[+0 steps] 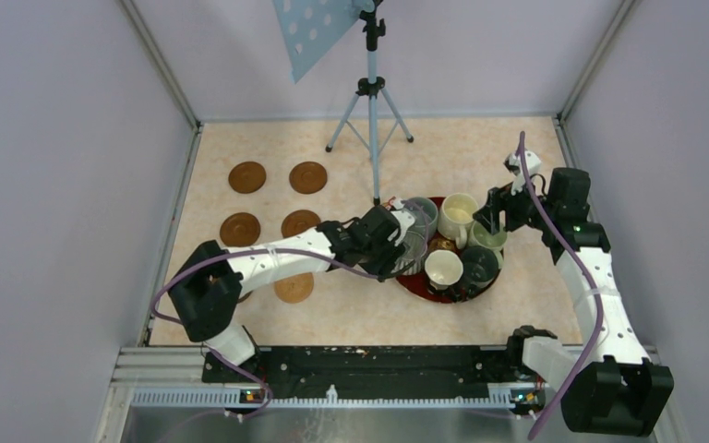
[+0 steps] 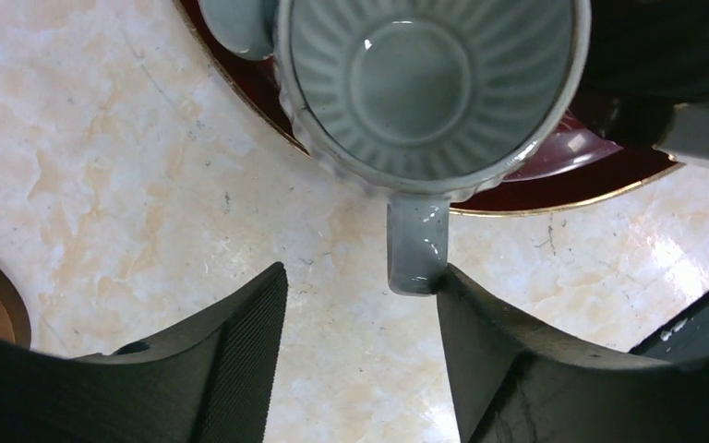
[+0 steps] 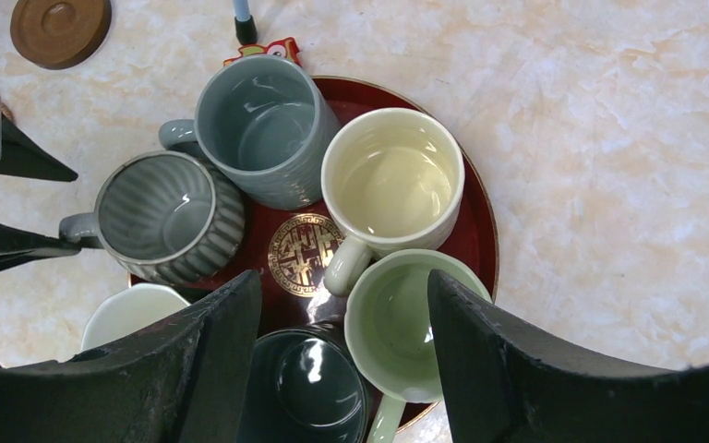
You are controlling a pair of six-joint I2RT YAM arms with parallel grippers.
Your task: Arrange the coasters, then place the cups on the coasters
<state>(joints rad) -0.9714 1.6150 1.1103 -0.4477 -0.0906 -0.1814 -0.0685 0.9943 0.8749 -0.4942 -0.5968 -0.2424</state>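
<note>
1. We are holding the left gripper (image 2: 362, 286) low over the pale marble-patterned table (image 2: 148, 185). Its two black ribbed fingers are standing apart and are clamping nothing.
2. The handle (image 2: 415, 249) of the ribbed grey ceramic mug (image 2: 429, 83) is pointing straight back at us, into the gap. It is touching one finger, and the other finger is well apart from it.
3. The handle's long axis is running along our line of reach, so we are judging that a plain squeeze across it should catch it.
4. The mug itself is sitting just beyond, on the near-left edge of the large round red tray (image 2: 554, 198).
5. Further across the tray, the right gripper (image 3: 343, 281) is hanging with its jaws apart above the pale green glazed mug (image 3: 397, 323), gripping nothing.
6. The round brown wooden coasters (image 1: 300, 222) are lying to the tray's left, five showing, so the left arm is the nearer one for carrying the ribbed mug there.
</note>
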